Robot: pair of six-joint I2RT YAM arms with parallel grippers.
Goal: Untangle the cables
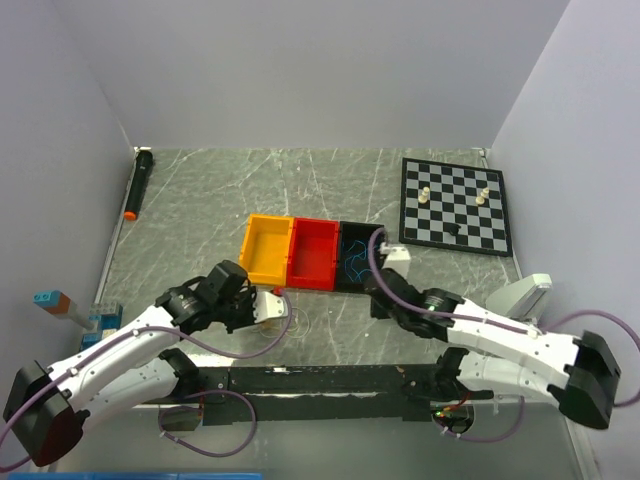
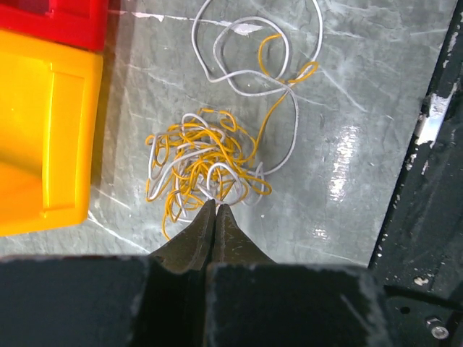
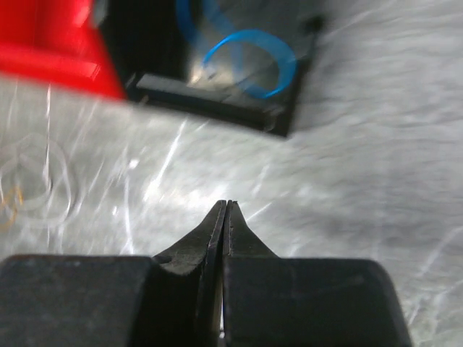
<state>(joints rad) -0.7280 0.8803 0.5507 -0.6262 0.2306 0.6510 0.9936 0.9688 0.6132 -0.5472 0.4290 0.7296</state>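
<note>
A tangle of thin yellow and white cables [image 2: 202, 163] lies on the grey table, and a loose white and yellow loop [image 2: 246, 65] trails off beyond it. My left gripper [image 2: 215, 207] is shut, its tips at the near edge of the tangle; no wire shows between the jaws. From above, the left gripper [image 1: 262, 305] covers most of the tangle. A blue cable [image 3: 249, 61] lies coiled in the black bin [image 1: 356, 258]. My right gripper [image 3: 226, 204] is shut and empty over bare table in front of that bin, and it also shows from above [image 1: 378, 300].
A yellow bin [image 1: 268, 250] and a red bin [image 1: 314, 255] stand in a row with the black one. A chessboard [image 1: 455, 205] with a few pieces lies at the back right. A black marker [image 1: 138, 185] lies at the back left. A black strip [image 1: 320, 380] runs along the near edge.
</note>
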